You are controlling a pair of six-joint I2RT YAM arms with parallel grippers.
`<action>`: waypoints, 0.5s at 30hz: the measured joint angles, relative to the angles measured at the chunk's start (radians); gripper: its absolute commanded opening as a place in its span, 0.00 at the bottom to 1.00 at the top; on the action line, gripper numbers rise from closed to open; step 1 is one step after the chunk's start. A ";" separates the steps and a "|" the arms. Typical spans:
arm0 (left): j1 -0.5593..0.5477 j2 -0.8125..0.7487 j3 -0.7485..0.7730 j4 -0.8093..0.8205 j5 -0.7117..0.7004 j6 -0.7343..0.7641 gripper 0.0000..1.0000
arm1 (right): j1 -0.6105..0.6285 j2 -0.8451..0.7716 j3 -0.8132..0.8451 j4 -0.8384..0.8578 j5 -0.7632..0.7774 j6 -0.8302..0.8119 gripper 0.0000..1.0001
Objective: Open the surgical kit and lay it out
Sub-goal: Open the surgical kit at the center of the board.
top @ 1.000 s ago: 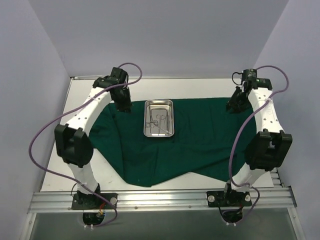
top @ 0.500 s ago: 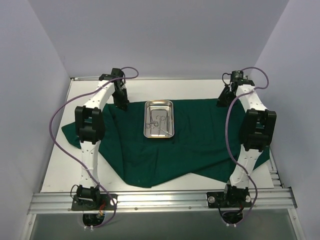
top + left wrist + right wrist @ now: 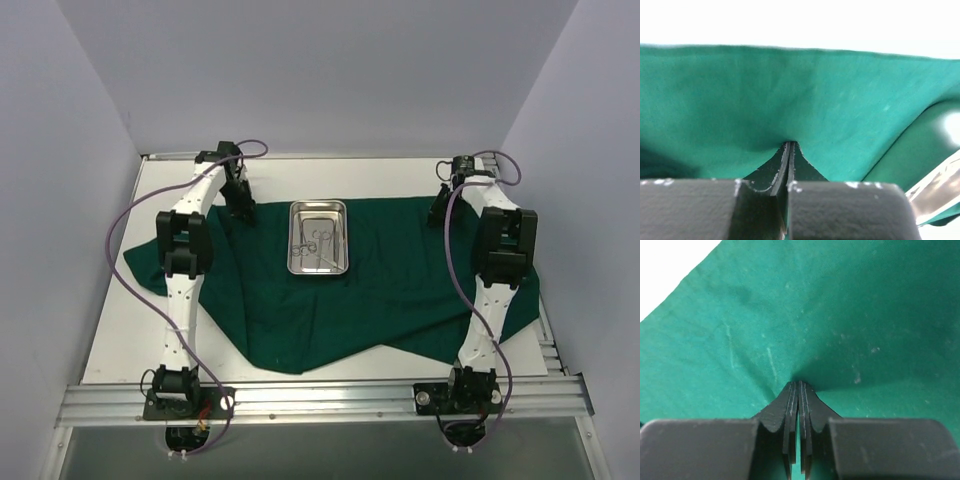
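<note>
The dark green drape [image 3: 380, 290] lies spread over the table, its far edge pulled straight. The steel tray [image 3: 318, 237] sits on it at mid-back, with thin silver ring-handled instruments [image 3: 314, 245] inside. My left gripper [image 3: 244, 214] is shut on the drape's far left corner; the left wrist view shows the jaws [image 3: 790, 145] pinching green cloth [image 3: 790, 90], with the tray's edge [image 3: 940, 190] at lower right. My right gripper [image 3: 437, 215] is shut on the far right corner; in the right wrist view the jaws [image 3: 800, 384] pinch the cloth [image 3: 830, 315].
White walls enclose the table on the left, back and right. A bare white strip of table [image 3: 340, 175] runs behind the drape. The aluminium rail [image 3: 320, 400] with both arm bases lies at the near edge. Purple cables loop off both arms.
Both arms have come down lower, while the drape's far edge has stayed about where it was. The left side of the drape has stayed where it was. The tray has not moved.
</note>
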 measured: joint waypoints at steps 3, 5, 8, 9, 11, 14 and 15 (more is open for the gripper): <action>0.014 0.045 0.074 0.001 0.035 -0.023 0.04 | -0.001 0.027 0.031 0.002 -0.004 0.002 0.00; 0.019 0.077 0.127 0.004 0.059 -0.039 0.04 | 0.000 0.045 0.058 -0.003 -0.006 0.001 0.00; 0.030 0.123 0.192 0.039 0.112 -0.074 0.04 | 0.000 0.092 0.132 -0.016 -0.013 0.001 0.00; 0.035 0.135 0.209 0.056 0.134 -0.087 0.04 | 0.000 0.108 0.159 -0.017 -0.015 0.002 0.00; 0.045 0.165 0.243 0.095 0.179 -0.119 0.03 | 0.000 0.145 0.218 -0.022 -0.019 0.003 0.00; 0.063 0.207 0.288 0.168 0.232 -0.165 0.02 | 0.000 0.192 0.290 -0.019 -0.027 0.013 0.00; 0.068 0.218 0.299 0.193 0.249 -0.179 0.02 | 0.000 0.204 0.312 -0.020 -0.028 0.018 0.00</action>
